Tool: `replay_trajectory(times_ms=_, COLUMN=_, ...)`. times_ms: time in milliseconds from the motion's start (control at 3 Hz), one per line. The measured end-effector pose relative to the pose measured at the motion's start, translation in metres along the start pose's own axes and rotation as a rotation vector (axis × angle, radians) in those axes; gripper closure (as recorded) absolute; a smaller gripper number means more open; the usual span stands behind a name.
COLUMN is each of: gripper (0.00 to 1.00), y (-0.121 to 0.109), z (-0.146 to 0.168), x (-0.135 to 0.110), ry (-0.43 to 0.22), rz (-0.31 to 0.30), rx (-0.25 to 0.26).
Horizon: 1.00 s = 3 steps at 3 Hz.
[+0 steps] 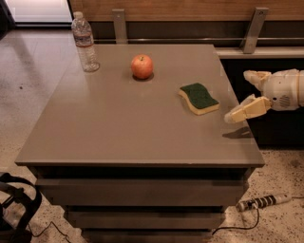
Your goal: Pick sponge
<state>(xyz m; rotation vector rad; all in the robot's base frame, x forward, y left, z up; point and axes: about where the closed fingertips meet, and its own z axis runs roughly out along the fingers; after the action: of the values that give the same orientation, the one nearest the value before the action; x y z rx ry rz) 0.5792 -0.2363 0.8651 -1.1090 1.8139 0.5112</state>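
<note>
Grey-brown table (118, 128) on a speckled floor (285, 175), with a wood-panelled wall (190, 9) behind.

- Gripper (237, 97): at the right of the view, hanging over the table's right edge, and empty. Jaws spread wide. Lower finger (248, 110) slants down and left over the tabletop, casting a small shadow (240, 133) near the front right corner. Upper finger (256, 77) sits further back, off the edge. Neither touches anything.
- Sponge (199, 98): just left of the lower fingertip, apart from it. Lies flat on the right half of the table, near the right edge. Dark green scouring face up, pale yellow foam showing along the front and left sides, outline wavy. It sits at an angle to the table edges.
- Open room: bare tabletop in front of the sponge and to its left, as far as the front edge. Only a narrow strip of table between the sponge and the right edge.
- Apple (142, 66): red, upright, well left of the sponge and further back.
- Bottle (85, 42): clear plastic, standing at the back left corner.
- Off the table: two metal brackets (252, 29) on the wall, and a cord (263, 201) on the floor at lower right.
</note>
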Motion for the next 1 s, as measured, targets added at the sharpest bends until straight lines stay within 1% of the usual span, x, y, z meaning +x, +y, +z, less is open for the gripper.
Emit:
replay_trajectory(times_ms=667, gripper=0.00, y=-0.005, z=0.035, x=-0.001, ry=-0.092, rz=0.008, rx=-0.029)
replay_trajectory(times_ms=1000, gripper=0.00, y=-0.002, z=0.047, x=0.000, ry=-0.149, rz=0.018, rx=-0.040)
